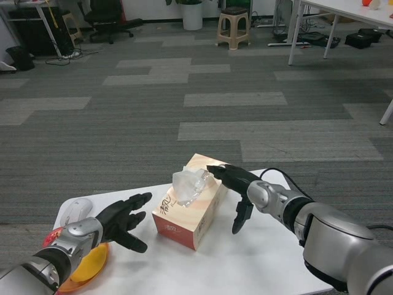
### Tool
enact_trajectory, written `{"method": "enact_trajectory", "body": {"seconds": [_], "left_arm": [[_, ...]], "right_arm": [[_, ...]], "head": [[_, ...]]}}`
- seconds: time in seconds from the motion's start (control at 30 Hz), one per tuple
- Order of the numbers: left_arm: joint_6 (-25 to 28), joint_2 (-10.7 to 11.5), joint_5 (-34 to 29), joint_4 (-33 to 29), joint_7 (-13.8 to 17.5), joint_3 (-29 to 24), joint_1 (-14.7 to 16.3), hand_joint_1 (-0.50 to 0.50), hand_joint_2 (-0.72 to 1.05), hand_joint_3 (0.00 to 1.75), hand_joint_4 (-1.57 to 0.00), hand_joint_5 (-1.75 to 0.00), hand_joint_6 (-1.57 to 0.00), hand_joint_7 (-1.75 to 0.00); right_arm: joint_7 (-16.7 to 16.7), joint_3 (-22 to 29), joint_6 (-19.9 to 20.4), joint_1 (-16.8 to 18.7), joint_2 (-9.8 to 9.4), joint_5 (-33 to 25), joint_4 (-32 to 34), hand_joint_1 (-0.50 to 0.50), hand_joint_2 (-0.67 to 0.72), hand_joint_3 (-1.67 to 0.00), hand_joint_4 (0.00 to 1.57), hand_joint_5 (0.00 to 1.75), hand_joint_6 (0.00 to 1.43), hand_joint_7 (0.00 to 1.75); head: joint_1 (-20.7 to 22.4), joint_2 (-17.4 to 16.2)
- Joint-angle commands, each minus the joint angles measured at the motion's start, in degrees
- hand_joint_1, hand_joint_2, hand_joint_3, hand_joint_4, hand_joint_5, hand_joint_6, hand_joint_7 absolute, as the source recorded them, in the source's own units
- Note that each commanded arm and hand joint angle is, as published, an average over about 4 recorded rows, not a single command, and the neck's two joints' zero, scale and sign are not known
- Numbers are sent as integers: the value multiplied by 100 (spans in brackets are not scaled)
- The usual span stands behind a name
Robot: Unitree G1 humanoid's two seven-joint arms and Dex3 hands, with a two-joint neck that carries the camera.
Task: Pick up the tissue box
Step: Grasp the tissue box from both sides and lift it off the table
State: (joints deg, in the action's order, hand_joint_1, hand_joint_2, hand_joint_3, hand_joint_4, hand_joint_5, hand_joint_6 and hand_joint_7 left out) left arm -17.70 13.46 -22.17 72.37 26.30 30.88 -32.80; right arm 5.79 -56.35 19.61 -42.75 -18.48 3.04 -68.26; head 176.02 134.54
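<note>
The tissue box point(189, 210) lies on the white table point(245, 264), near its far edge and about midway across, one corner turned toward the camera. It is peach and red, with a white tissue point(187, 185) standing up from the slot on top.

The right hand point(234, 187) is at the box's right side. Some fingers reach over the top far edge next to the tissue, another hangs down beside the right face; whether any of them touch the box I cannot tell. The fingers are spread and hold nothing.

The left hand point(123, 220) hovers just left of the box, apart from it, palm toward it, fingers spread wide and empty.

An orange bowl point(86, 265) sits at the table's near left corner, partly under the left forearm, and a white mouse point(75, 211) lies behind it near the left edge
</note>
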Motion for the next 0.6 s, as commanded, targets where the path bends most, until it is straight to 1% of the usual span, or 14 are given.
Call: {"method": "enact_trajectory", "body": {"seconds": [0.03, 0.17, 0.23, 0.33, 0.37, 0.6], "left_arm": [[-12, -74, 121, 100, -77, -3, -165, 50, 96, 9, 0, 0, 0, 0], [-14, -155, 163, 108, -105, -3, -198, 50, 96, 9, 0, 0, 0, 0], [-14, -184, 196, 111, -116, -3, -209, 50, 96, 4, 0, 0, 0, 0], [-14, -217, 244, 111, -125, 1, -226, 50, 96, 7, 0, 0, 0, 0], [-14, -223, 251, 111, -125, 21, -235, 50, 96, 9, 0, 0, 0, 0], [-7, -221, 323, 108, -83, 291, -290, 50, 96, 7, 0, 0, 0, 0]], "right_arm": [[-8, -27, 16, -133, -5, -33, 34, -25, 3, -32, 0, 0, 0, 0], [-8, -40, 21, -118, -7, -36, 51, -25, 3, -32, 0, 0, 0, 0], [-8, -43, 21, -113, -7, -38, 58, -25, 3, -32, 0, 0, 0, 0], [-8, -47, 25, -111, -7, -40, 67, -25, 3, -32, 0, 0, 0, 0], [-8, -51, 25, -109, -7, -40, 69, -25, 3, -32, 0, 0, 0, 0], [-8, -84, 32, -102, -18, -47, 109, -25, 3, -32, 0, 0, 0, 0]], "head": [[1, -2], [-2, -5], [3, -6], [1, -9], [0, -10], [2, -11]]}}
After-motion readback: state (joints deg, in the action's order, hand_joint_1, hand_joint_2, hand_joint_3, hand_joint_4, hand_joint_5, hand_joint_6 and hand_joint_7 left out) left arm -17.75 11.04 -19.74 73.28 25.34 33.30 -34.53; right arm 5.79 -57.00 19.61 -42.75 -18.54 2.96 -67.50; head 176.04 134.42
